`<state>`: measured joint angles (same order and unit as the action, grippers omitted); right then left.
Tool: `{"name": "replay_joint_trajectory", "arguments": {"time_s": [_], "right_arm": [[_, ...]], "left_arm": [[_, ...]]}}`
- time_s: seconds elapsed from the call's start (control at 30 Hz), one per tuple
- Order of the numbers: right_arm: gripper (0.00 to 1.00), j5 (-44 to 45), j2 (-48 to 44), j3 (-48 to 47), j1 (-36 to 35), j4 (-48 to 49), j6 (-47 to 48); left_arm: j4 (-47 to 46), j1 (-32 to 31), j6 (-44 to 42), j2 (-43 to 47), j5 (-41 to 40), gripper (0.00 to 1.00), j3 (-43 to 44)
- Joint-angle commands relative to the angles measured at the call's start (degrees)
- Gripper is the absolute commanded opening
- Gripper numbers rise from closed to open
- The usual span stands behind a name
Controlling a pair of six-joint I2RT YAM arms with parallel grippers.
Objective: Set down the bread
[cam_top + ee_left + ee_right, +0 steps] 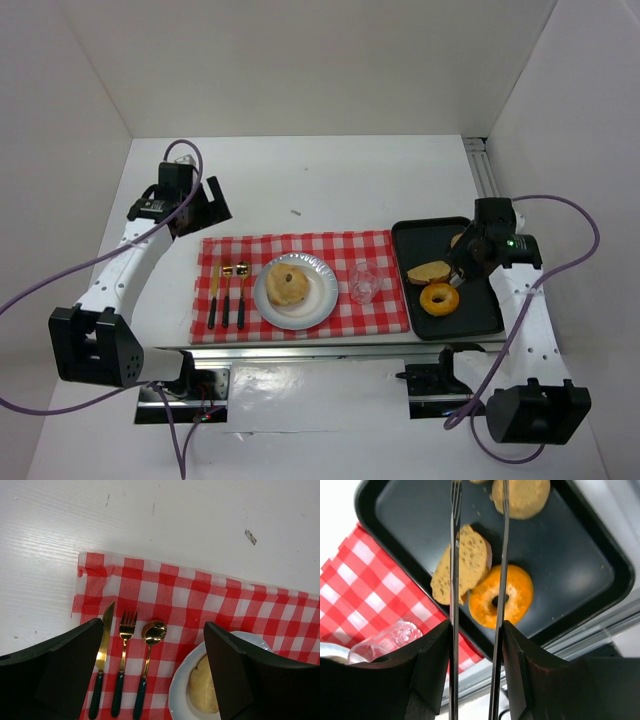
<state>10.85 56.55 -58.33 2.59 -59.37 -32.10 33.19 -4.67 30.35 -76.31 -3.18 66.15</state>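
Observation:
A slice of bread (465, 562) lies on the black tray (580, 565), leaning against an orange doughnut (512, 600); a round bun (525, 497) lies further in. My right gripper (476, 630) holds metal tongs (454, 540), whose two arms reach out above the slice and doughnut with nothing between them. From above, the slice (428, 271) and the right gripper (468, 255) are over the tray (490, 320). A ring-shaped bread (288, 284) sits on the white plate (320, 305). My left gripper (152, 625) hangs open above the checked cloth (190, 595).
A knife (102, 650), a fork (123, 645) and a spoon (150, 640) lie side by side on the cloth, left of the plate (182, 690). A clear glass (363, 283) stands on the cloth between plate and tray. White walls enclose the table.

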Motion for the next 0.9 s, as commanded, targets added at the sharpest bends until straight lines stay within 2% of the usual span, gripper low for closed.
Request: {"name": "replay_joint_trajectory", "arguments": {"time_s": [0.0, 0.23, 0.4, 0.87], "right_arm": [[0.52, -8.65, -1.97, 0.67, 3.21, -0.22, 1.95], [0.54, -14.71, -3.11, 4.53, 3.83, -0.22, -0.59], [0.54, -14.72, -4.25, 5.06, 3.83, -1.62, -1.74], [0.57, -6.46, -7.25, 0.32, 3.83, -7.95, -3.32]], "left_arm": [[-1.55, -0.08, -0.37, -0.15, 0.19, 0.95, 2.23], [-1.55, -0.08, -0.38, -0.68, 0.19, 0.95, 1.71], [-1.55, -0.08, -0.38, -1.21, 0.19, 0.95, 1.70], [-2.08, -0.08, -0.38, -2.26, 1.33, 0.94, 1.17]]}}
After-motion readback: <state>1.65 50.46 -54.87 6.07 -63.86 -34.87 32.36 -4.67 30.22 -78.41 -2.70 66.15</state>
